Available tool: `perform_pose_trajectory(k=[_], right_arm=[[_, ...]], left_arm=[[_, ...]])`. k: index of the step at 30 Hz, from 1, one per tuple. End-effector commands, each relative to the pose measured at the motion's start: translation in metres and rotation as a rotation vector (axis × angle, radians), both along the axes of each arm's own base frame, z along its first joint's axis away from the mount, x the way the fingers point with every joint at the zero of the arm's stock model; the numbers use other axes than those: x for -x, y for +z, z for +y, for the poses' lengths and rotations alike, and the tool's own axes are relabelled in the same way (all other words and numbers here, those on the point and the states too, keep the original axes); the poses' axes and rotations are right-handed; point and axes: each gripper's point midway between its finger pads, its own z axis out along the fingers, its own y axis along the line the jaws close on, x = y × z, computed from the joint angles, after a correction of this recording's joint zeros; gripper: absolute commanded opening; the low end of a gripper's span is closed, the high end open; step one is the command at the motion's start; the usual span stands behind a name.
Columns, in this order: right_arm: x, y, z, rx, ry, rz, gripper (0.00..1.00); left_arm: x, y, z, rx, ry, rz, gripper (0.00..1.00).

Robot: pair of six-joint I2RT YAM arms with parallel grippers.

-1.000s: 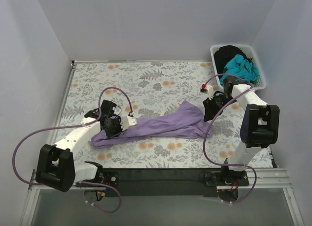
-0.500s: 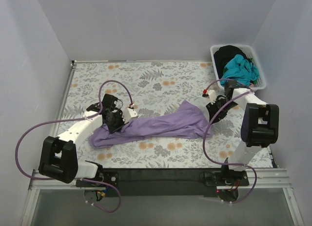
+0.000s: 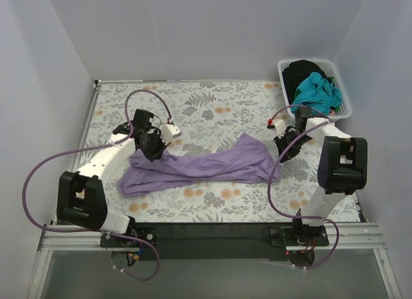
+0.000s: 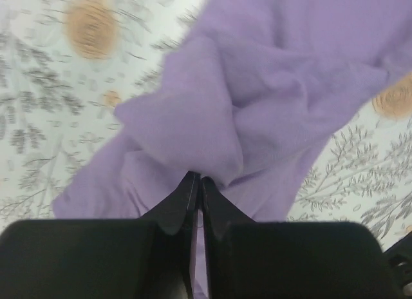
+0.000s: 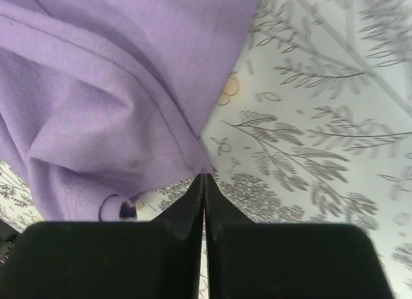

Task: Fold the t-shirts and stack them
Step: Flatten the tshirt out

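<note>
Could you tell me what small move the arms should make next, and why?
Probably open the right gripper and close it on the shirt's edge. The left gripper is shut on a bunched fold of the purple shirt. The right gripper is shut beside its opposite edge, holding nothing. The shirt lies crumpled in a strip, so it needs spreading before folding.

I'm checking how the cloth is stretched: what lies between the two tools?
The lavender t-shirt, bunched lengthwise on the floral covering, spans from the left tool to the right tool; the top view shows it.
</note>
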Motion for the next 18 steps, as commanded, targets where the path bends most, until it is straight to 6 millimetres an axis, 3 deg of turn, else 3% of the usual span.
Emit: perform_pose_trajectory(k=[1,3,4,5,7,10,11,14,15,17,18], right_arm=[[-0.052,0.047,-0.005,-0.012,-0.021,-0.190,0.01],[-0.065,0.067,-0.014,-0.020,-0.049,-0.244,0.01],[-0.070,0.075,-0.017,-0.025,-0.061,-0.264,0.01],[-0.076,0.090,-0.018,-0.042,-0.062,-0.308,0.01],[-0.077,0.100,-0.021,-0.055,-0.062,-0.337,0.01],[-0.061,0.102,-0.017,-0.066,-0.015,-0.342,0.01],[-0.052,0.101,-0.015,-0.070,-0.003,-0.337,0.01],[-0.032,0.078,-0.015,-0.063,0.019,-0.272,0.01],[-0.029,0.072,-0.013,-0.066,0.003,-0.241,0.01],[-0.021,0.061,-0.009,-0.090,-0.014,-0.156,0.25],[-0.021,0.060,-0.005,-0.101,-0.017,-0.139,0.52]], left_arm=[[-0.065,0.054,-0.001,0.126,0.182,-0.126,0.00],[-0.073,0.075,-0.004,0.217,0.190,-0.123,0.00],[-0.077,0.093,0.004,0.244,0.176,-0.163,0.00],[-0.070,0.100,-0.003,0.287,0.118,-0.165,0.00],[-0.047,0.111,-0.006,0.287,0.027,-0.201,0.00],[0.012,0.084,-0.016,0.256,-0.181,-0.108,0.00],[0.038,0.065,-0.013,0.218,-0.260,-0.073,0.00],[0.074,0.027,0.001,0.110,-0.296,-0.025,0.00],[0.068,0.021,0.008,0.066,-0.281,-0.052,0.00],[0.073,0.004,0.017,0.020,-0.280,-0.026,0.00],[0.072,0.000,0.022,-0.005,-0.271,-0.019,0.00]])
